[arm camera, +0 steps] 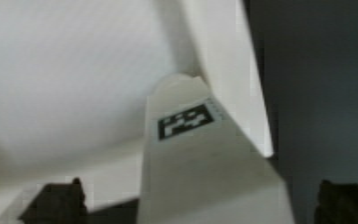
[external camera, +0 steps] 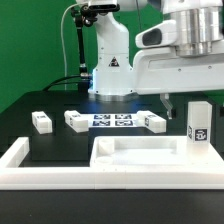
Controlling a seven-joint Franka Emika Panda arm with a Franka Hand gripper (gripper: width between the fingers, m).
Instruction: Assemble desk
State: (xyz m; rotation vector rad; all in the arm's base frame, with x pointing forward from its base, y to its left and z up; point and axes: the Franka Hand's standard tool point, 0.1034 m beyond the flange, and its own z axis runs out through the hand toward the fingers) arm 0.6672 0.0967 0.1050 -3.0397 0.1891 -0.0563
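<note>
The gripper (arm camera: 202,205) hangs open just above one upright leg (external camera: 198,120) at the tabletop (external camera: 140,153) corner, jaws clear of it, seemingly placed; three legs (external camera: 77,120) lie loose, well aside.

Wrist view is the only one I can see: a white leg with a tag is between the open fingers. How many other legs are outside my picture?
Observer: Three loose legs lie in a row, farther back than the tabletop panel.
Operator: Is my leg upright or tilted?
Observer: The tagged leg stands upright at the panel's far corner, on the exterior view's right.
Operator: Is anything else in that row?
Observer: The marker board lies flat there, with two loose legs on the exterior view's left of it and one on its right.
</note>
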